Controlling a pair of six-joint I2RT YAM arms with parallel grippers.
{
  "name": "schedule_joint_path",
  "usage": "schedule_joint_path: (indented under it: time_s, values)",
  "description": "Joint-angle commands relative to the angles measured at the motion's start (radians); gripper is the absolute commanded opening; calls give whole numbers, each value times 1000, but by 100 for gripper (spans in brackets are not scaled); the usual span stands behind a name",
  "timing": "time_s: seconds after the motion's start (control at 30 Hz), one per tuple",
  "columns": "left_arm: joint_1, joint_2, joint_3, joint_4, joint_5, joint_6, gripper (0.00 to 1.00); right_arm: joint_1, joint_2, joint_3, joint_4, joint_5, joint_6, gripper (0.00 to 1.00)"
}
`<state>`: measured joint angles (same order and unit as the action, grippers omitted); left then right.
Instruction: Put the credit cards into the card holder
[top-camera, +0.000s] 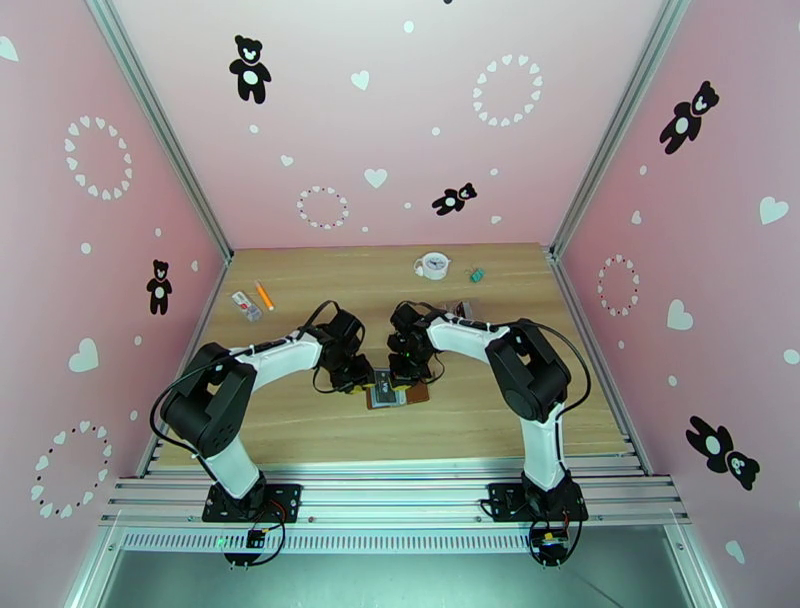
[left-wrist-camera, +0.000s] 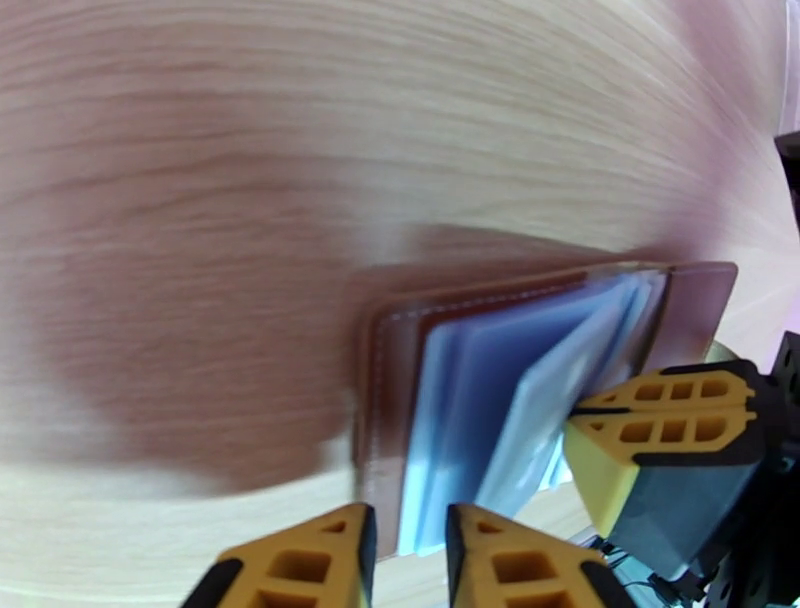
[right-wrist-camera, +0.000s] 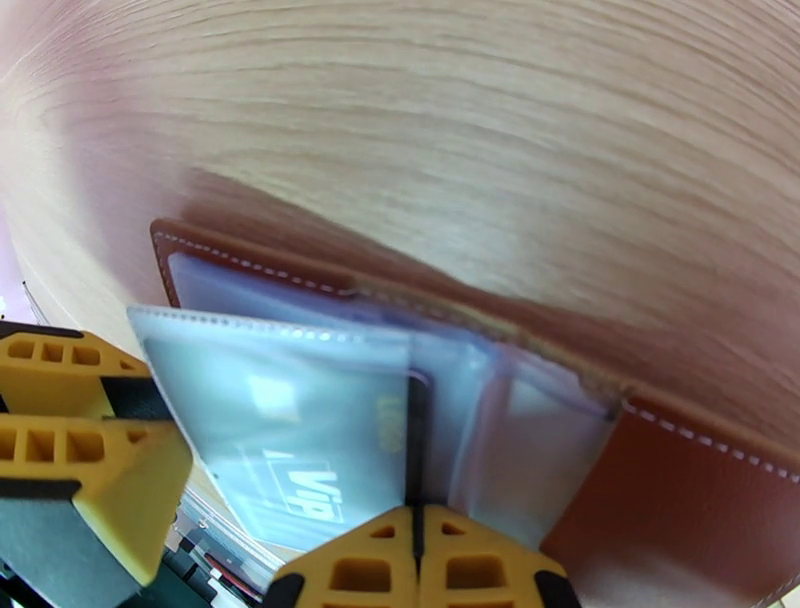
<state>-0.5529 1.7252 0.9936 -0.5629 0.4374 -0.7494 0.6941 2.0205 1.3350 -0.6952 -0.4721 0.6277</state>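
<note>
**A:** Where is the card holder (right-wrist-camera: 700, 490) just now?

**B:** Lying open on the counter (right-wrist-camera: 500, 150), midway between the two arms. The leather cover is down and its clear sleeves (left-wrist-camera: 500, 380) fan upward like pages.

**A:** Why are both claws on it?

**B:** My reading is that one steadies while the other works the leaves. The right claw (right-wrist-camera: 415, 570) is pinched fully together at the sleeves' edge. A thin dark line runs up from the seam between its pads (card rim or sleeve fold, I cannot tell which). The left claw (left-wrist-camera: 410, 560) comes in from the opposite side with its jaws a narrow gap apart. The sleeves' edge sits in that gap, which looks wider than the plastic, so I'd call it loose rather than gripping.

**A:** And the cards?

**B:** One pale credit card (right-wrist-camera: 300, 470), printed VIP, shows through the uppermost sleeve — it seems to be in its pocket already. I can't pick out any others.

**A:** Why hold the sleeves lifted at all?

**B:** Lifted leaves part the pockets, so a card has a mouth to slide into — lying flat, they would likely cling shut.
</note>
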Motion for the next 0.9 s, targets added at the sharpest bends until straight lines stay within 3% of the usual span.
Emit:
schedule_joint_path:
  time_s: [0.0, 0.87]
  values:
    - [-1, 4, -9, 42, 39, -19, 26, 6, 23, -39, -15, 22, -2, 0]
    - [-25, 41, 46, 87, 85, -15, 25, 6, 7, -31, -3, 21, 9, 0]
